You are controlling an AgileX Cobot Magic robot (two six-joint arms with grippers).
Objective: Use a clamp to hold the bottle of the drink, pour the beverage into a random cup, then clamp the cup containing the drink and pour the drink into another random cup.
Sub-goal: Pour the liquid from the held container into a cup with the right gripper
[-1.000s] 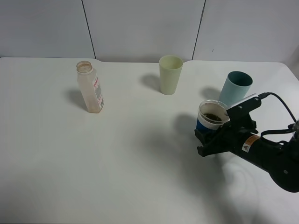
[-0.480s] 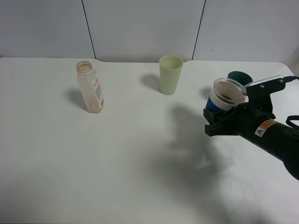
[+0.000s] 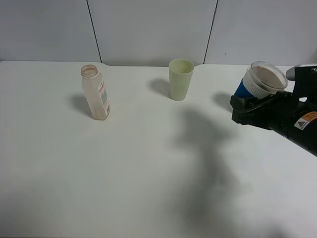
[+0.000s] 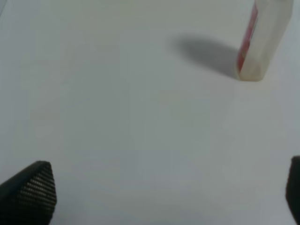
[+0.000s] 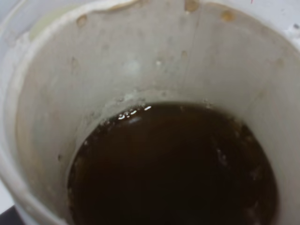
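My right gripper (image 3: 249,105) is shut on the cup containing the drink (image 3: 261,81), a clear cup with a white rim and a blue band. It holds the cup tilted, above the table at the far right. The right wrist view looks straight into this cup (image 5: 93,70), with the brown beverage (image 5: 173,164) pooled at its bottom. The pale yellow-green tumbler (image 3: 181,79) stands upright at the back centre, left of the held cup. The bottle of the drink (image 3: 95,92) stands uncapped at the back left. My left gripper (image 4: 161,197) hangs open over bare table, short of the bottle (image 4: 262,42).
The white table (image 3: 124,163) spreads across the view, with grey wall panels behind it. The right arm casts a broad shadow (image 3: 208,163) over the middle of the table.
My right gripper has lifted the blue-banded cup off the table, up and toward the back right, and now hides the teal cup behind it. The left gripper, bottle and tumbler have not moved.
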